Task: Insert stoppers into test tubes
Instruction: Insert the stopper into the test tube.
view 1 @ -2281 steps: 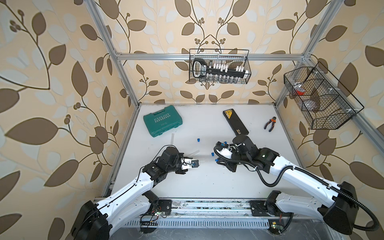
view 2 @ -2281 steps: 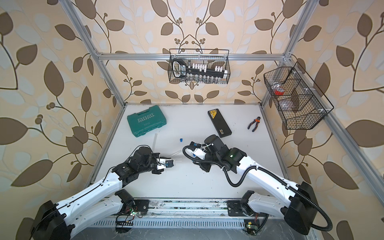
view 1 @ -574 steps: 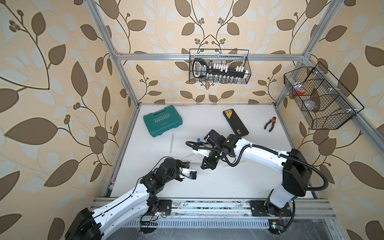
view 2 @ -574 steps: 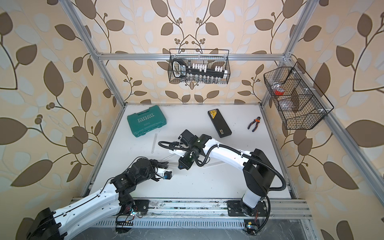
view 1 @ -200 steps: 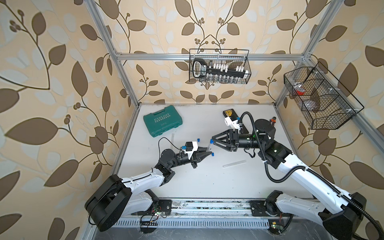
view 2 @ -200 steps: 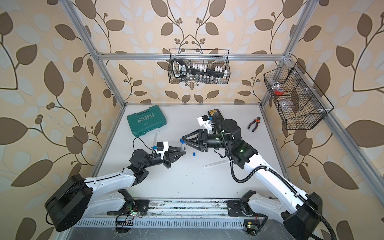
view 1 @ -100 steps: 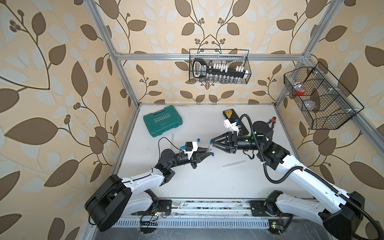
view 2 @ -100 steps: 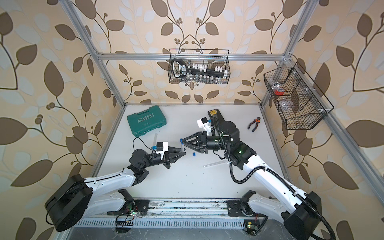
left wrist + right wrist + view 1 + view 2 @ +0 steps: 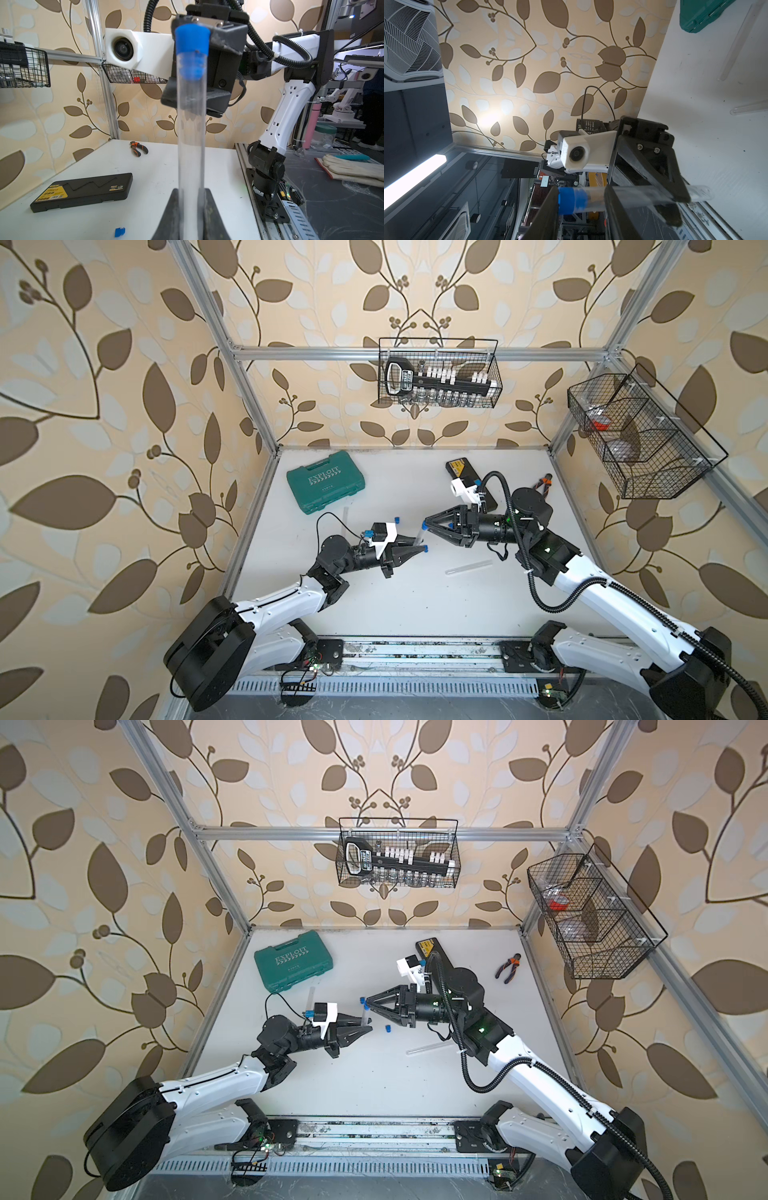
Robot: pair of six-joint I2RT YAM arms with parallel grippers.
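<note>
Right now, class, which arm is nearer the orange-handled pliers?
Right. The right arm has its wrist close to the pliers; the left arm is across the table, well away.

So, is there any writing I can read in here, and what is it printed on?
"EXPLOIT": on the lid of the green case, in both top views.
Small line under it: too small to read.
Yellow label on the black case: too blurred to read.
Label on the black tool in the wire basket: too small.
</note>
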